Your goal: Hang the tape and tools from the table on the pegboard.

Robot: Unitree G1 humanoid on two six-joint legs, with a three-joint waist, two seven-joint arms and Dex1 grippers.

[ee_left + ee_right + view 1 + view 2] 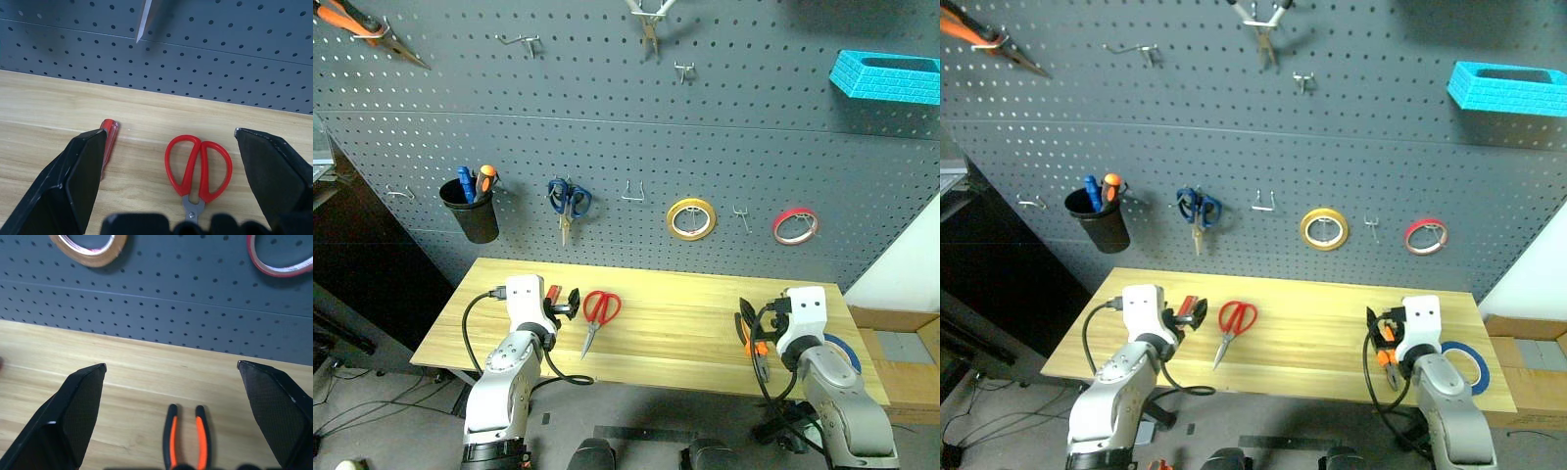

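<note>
On table (pixel 685 333): red scissors (pixel 198 169), pliers (pixel 186 433), blue tape (pixel 1469 364) partly hidden | left gripper (pixel 168 142), right gripper (pixel 171 377) spread wide, empty

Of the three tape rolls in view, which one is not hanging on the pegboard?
The blue tape roll: it lies on the table at its right end, while the yellow roll and red roll hang from pegboard hooks.

Both arms reach forward, angled slightly down — left gripper (pixel 168 134) and right gripper (pixel 171 366) jaws wide apart.
</note>
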